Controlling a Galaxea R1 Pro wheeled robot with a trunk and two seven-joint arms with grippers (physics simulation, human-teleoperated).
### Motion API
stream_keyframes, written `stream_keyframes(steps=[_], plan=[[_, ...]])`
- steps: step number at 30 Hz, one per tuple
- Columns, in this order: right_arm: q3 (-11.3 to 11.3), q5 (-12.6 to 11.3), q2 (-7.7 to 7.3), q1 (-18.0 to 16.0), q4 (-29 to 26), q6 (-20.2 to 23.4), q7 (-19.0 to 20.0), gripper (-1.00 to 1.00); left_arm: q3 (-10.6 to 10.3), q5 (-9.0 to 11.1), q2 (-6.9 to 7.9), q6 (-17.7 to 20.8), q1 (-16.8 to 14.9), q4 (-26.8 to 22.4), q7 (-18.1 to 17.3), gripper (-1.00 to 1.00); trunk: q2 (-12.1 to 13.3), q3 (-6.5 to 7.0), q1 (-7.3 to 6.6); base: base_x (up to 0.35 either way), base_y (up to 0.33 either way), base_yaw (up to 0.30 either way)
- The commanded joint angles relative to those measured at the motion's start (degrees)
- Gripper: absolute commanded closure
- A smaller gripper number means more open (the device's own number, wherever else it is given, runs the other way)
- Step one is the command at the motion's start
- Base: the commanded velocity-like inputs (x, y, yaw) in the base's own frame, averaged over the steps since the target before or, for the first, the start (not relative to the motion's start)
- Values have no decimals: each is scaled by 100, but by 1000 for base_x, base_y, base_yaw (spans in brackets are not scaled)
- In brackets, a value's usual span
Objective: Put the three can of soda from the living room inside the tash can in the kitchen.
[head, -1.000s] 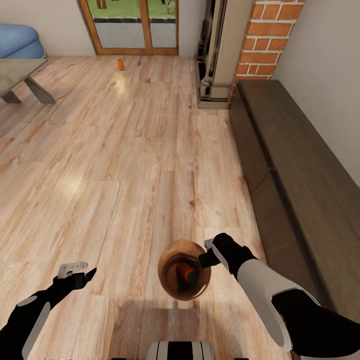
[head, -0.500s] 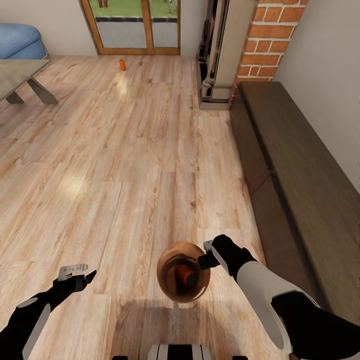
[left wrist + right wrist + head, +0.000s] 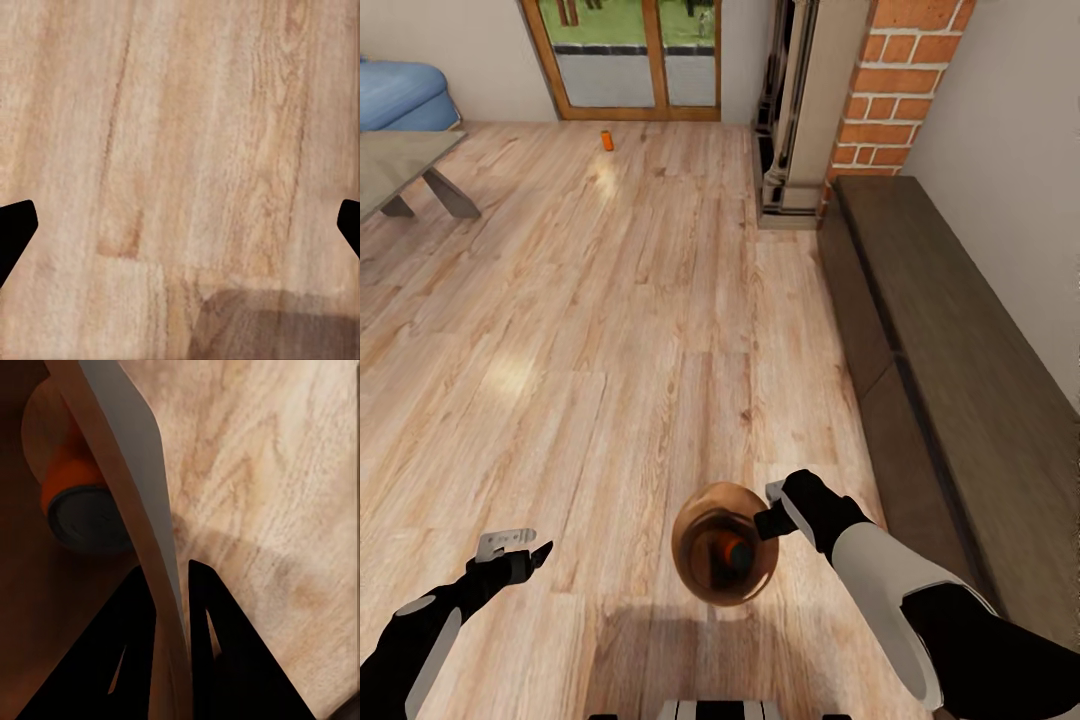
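- The right gripper (image 3: 772, 507) pinched the rim of the dark grey, wood-lined round tash can (image 3: 724, 555), carrying 1 orange soda can (image 3: 73, 484).
- The left gripper (image 3: 512, 546) hung wide, empty.
- Another orange can (image 3: 607, 140) stood far off on the floor (image 3: 610, 330); that thin rim grip risked slipping, spilling the load.

Light wood-plank floor (image 3: 610, 320) spans the room. Relative to the red brick column (image 3: 890, 95): a long dark brown wooden bench (image 3: 950, 340) runs from its base; wood-framed glass doors (image 3: 630, 60), a grey low table (image 3: 405, 165) and a blue sofa (image 3: 400, 95) stand well apart, across the floor.
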Motion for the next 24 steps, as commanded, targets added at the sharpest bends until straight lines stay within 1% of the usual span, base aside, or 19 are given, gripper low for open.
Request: stream_keyframes(steps=[1, 13, 17, 24], plan=[[-19, -124, 2, 2, 1, 8, 26, 100, 0, -1, 0, 1, 1, 0, 1, -100, 42, 27, -23, 0, 0, 0], [-19, -124, 10, 31, 1, -3, 37, 100, -1, -2, 0, 4, 3, 1, 1, -100, 523, 348, -286, 0, 0, 0], [-19, -112, 8, 35, -8, -4, 270, 100, -1, -2, 0, 4, 1, 1, 0, -100, 683, 457, -374, 0, 0, 0], [-58, -131, -51, 36, -22, 46, 350, 100, 1, -2, 0, 4, 0, 1, -11, -100, 964, 647, -528, 0, 0, 0]])
